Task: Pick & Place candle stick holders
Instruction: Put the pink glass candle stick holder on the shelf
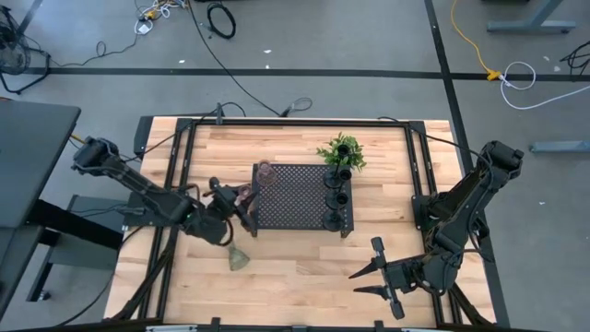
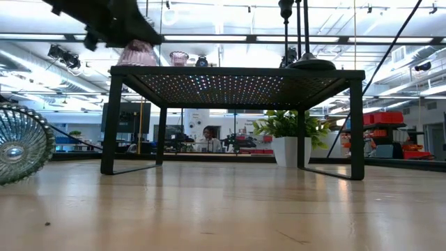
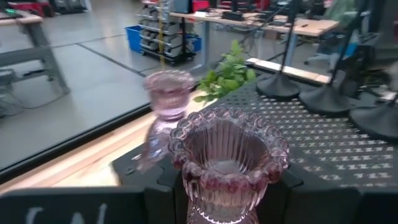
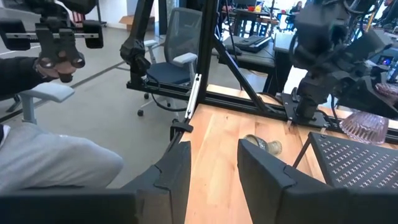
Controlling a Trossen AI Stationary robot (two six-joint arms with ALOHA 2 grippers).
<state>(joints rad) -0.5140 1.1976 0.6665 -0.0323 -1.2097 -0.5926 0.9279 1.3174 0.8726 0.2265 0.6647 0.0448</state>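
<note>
My left gripper [image 1: 241,199] is shut on a pinkish-brown glass holder [image 3: 227,163] at the left edge of the black perforated tray [image 1: 300,194]. A second pink glass holder [image 3: 169,93] stands upright on the tray's far left corner. A greenish glass holder [image 1: 238,260] lies on its side on the table in front of the tray. Three black holders [image 1: 336,196] stand in a row on the tray's right side. My right gripper [image 1: 369,274] is open and empty near the table's front right. My left gripper pinches the holder's lower body [image 3: 205,186], below the beaded rim, between its two fingers [image 3: 155,190]. The fingers come about level from the table's left side. The holder stays upright, mouth up, over the tray's left edge; whether its foot rests on the tray I cannot tell.
A green leafy plant [image 1: 342,151] stands at the tray's far right corner. Black frame rails [image 1: 180,175] run along the table's sides. Bare wood lies in front of the tray. A seated person holding a controller [image 4: 56,59] shows beyond the table's front side.
</note>
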